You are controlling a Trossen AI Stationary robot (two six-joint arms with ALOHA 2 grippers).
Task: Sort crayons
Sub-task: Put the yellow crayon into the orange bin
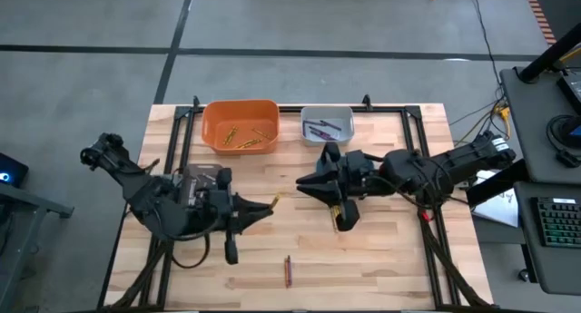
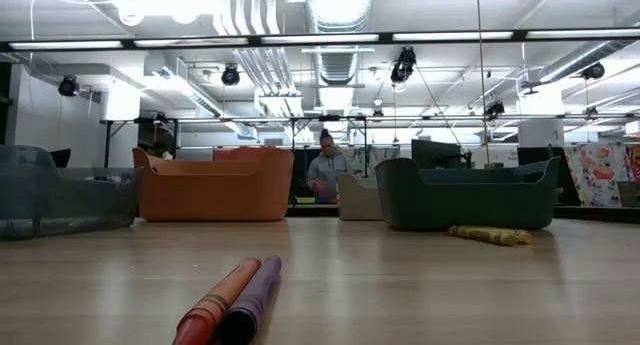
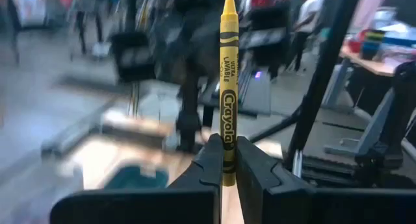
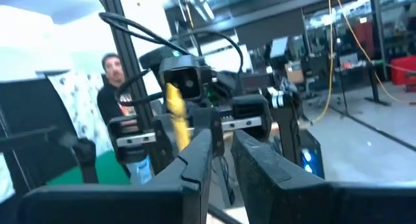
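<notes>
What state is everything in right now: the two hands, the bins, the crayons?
Left hand: shut on a yellow crayon.
Right hand: slightly open, empty.
Orange bin: holds several crayons.
Grey bin: holds a few crayons.
Red crayon and purple crayon: lying side by side on the table.
Loose yellow crayons: lying on the table.

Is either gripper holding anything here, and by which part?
The left gripper is shut on a yellow crayon, pinched near its lower end with the tip sticking out ahead. The right gripper holds nothing.
</notes>
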